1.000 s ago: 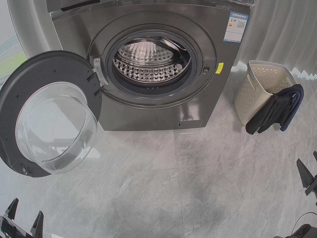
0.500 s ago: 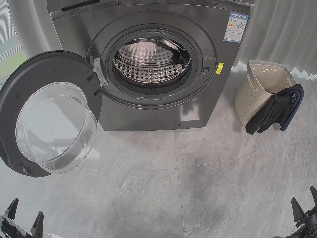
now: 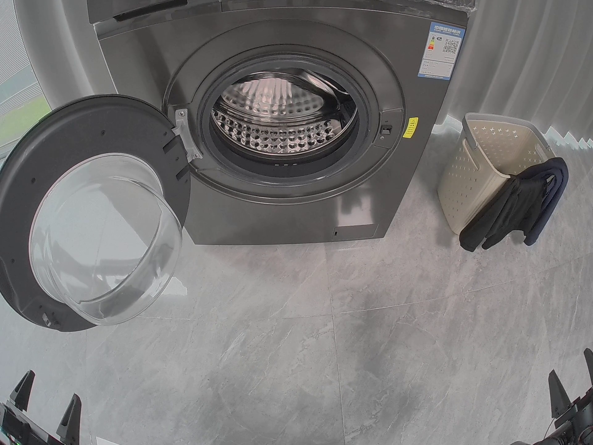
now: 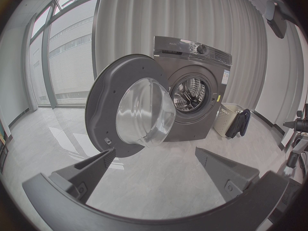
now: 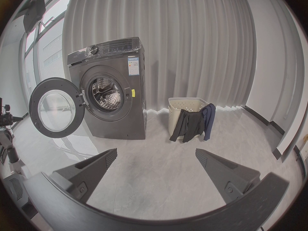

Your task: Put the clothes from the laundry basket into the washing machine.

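A grey front-loading washing machine (image 3: 278, 125) stands ahead with its round door (image 3: 92, 211) swung wide to the left and its steel drum (image 3: 281, 115) bare. To its right a cream laundry basket (image 3: 482, 162) sits on the floor, with dark clothes (image 3: 516, 205) draped over its front rim. My left gripper (image 3: 46, 397) is open, low at the near left, far from the door. My right gripper (image 3: 574, 375) is open at the near right edge, well short of the basket. In the right wrist view the basket (image 5: 186, 105) and clothes (image 5: 192, 122) lie beyond the open fingers.
Grey tiled floor (image 3: 346, 341) spreads between me and the machine. Pleated white curtains (image 3: 531, 44) hang behind the basket. The open door juts out over the left floor area. A window (image 4: 64, 55) lies far left.
My right gripper dropped lower and back toward the near right corner of the head view. The left gripper, door, basket and clothes stayed put.
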You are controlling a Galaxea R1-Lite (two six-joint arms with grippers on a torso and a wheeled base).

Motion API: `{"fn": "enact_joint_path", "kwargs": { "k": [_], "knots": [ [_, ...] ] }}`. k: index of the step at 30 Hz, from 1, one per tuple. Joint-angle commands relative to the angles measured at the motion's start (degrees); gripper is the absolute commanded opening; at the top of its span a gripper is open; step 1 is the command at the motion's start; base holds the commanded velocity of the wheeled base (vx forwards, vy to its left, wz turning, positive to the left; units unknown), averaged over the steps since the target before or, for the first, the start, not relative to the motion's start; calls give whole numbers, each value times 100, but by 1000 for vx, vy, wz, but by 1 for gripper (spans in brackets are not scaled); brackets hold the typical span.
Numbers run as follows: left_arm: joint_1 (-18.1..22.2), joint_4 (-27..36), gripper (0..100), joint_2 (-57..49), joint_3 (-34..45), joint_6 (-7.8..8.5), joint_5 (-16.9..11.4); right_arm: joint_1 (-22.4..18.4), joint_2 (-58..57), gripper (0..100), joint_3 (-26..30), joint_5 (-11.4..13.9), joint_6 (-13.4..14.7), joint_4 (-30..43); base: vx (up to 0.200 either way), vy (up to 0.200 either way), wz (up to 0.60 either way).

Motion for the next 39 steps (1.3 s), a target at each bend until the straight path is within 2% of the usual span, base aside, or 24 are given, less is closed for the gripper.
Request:
{"fn": "enact_joint_path", "kwargs": {
  "k": [1,17,29,34,39],
  "knots": [
    [0,2,100,-86,92,-4,3,4,-84,100,101,11,2,-20,0,0,0],
    [0,2,100,-86,92,-4,-6,-22,-84,100,101,55,11,-11,0,-188,0],
    [0,2,100,-86,92,-31,11,-13,-84,100,101,46,11,-11,0,0,0],
    [0,2,100,-86,92,-22,11,-4,-84,100,101,46,20,-11,0,-200,0],
    [0,2,100,-86,92,-4,11,-4,-84,100,101,46,20,-11,0,0,0]
  ]
}}
